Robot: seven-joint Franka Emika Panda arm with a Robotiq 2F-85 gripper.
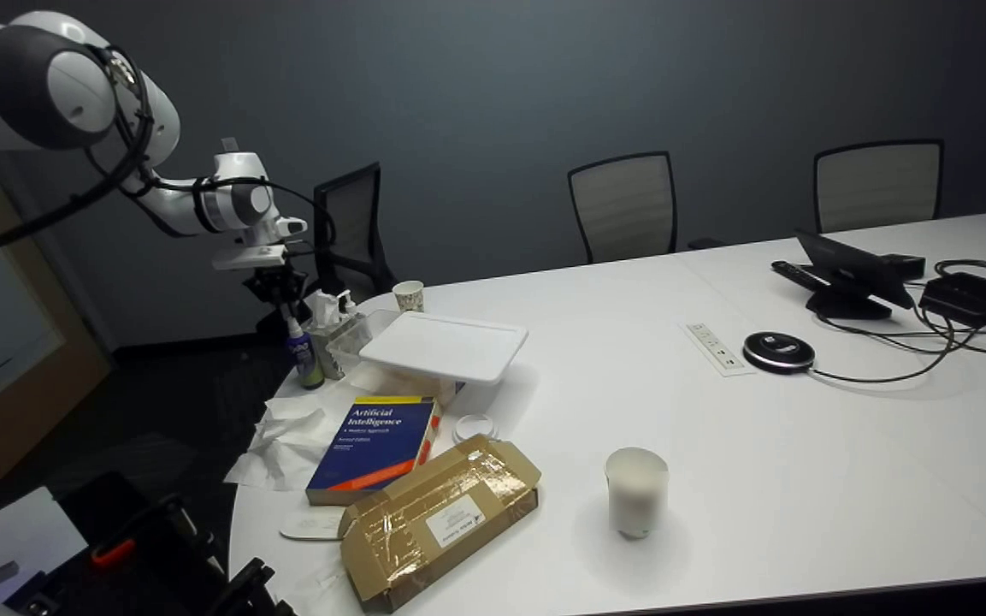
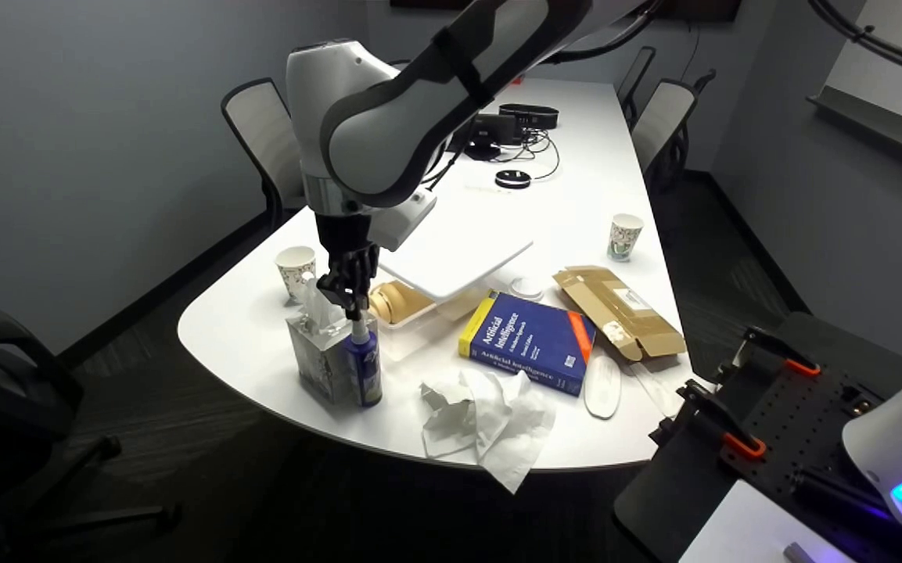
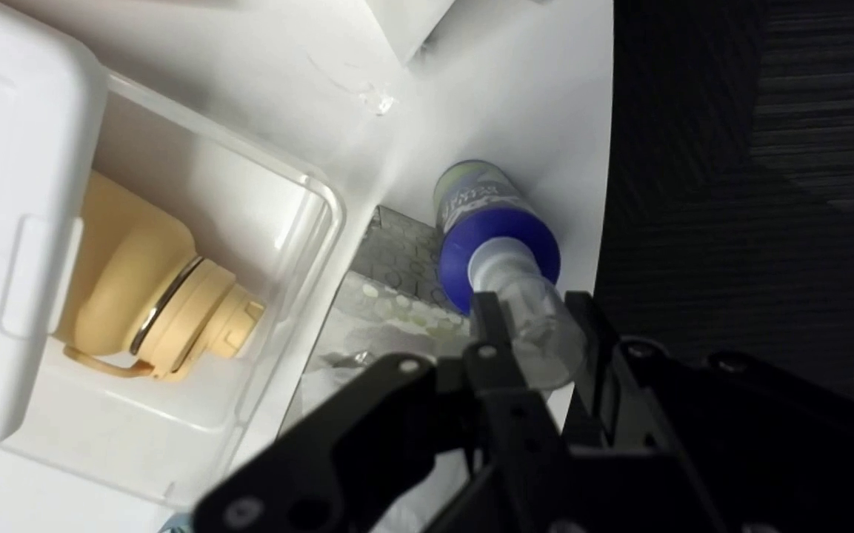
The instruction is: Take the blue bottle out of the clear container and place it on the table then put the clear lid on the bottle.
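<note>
We've got the blue bottle (image 2: 366, 374) standing on the table (image 1: 715, 470), out of the clear container (image 3: 271, 185), near the table's edge and right by the tissue box (image 2: 312, 352); can't tell if those two touch. The gripper (image 3: 534, 314) is over its top, fingers (image 3: 492, 333) pinching the clear lid (image 3: 547, 352) at the white nozzle (image 3: 498, 255). We can't tell if the lid is seated or only perched, but we'd read this as the capping step, close to done. Main risk, as we see it: fingers opening too soon, lid drops and maybe rolls off to the floor (image 3: 693, 259). Pushing off-centre could tip the bottle, which looks tall and narrow with little table on that side. If the lid jams on the nozzle, lifting could drag the bottle up too. And a sideways exit, we guess, might shove the tissue box into the bottle
</note>
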